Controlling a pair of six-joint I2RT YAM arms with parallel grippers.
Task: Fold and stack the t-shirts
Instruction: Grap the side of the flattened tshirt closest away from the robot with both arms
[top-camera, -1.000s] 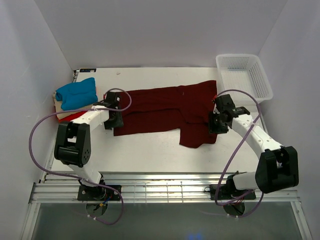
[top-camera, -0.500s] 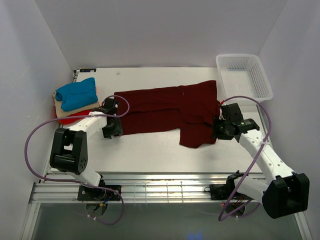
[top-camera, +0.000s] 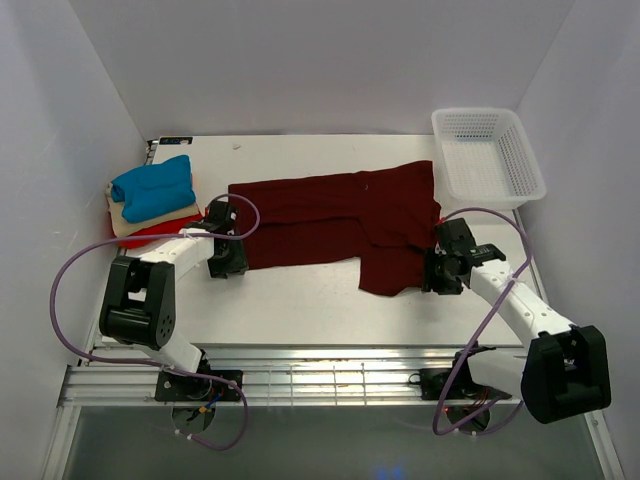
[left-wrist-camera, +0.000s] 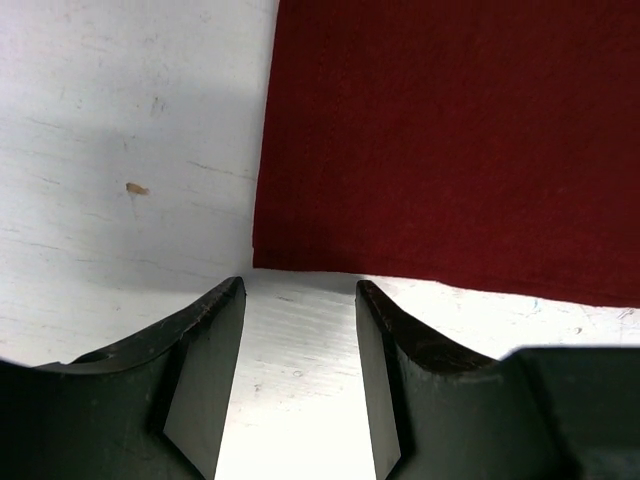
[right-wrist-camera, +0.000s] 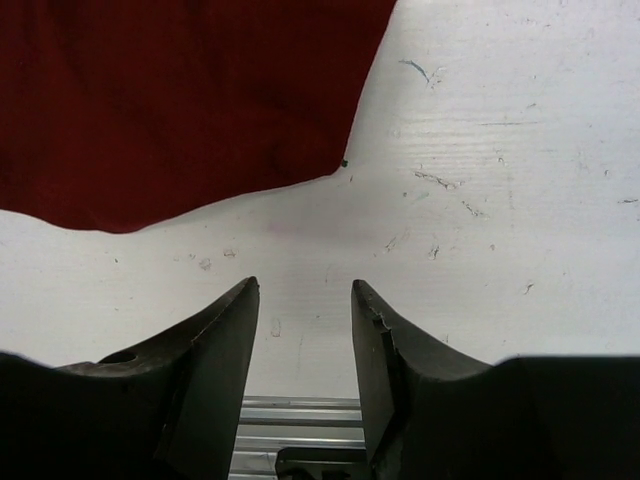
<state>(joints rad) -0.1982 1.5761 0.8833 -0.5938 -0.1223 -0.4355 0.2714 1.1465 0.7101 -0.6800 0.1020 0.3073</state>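
Since 1 second ago, left gripper and right gripper have been drawn toward 6 o'clock; both are spread, empty. Shirt lies flat at centre; its near corners should be pinched together and lifted evenly.

The big dark maroon t-shirt is laid out flat across the middle of the counter, running left to right. Its left edge is a clean, straight hem, and on the right one part sticks out toward the near side. Over at the far left there's a small stack: the bright blue shirt is bundled on top, the beige one is under it, and the red-orange one peeks out at the bottom.
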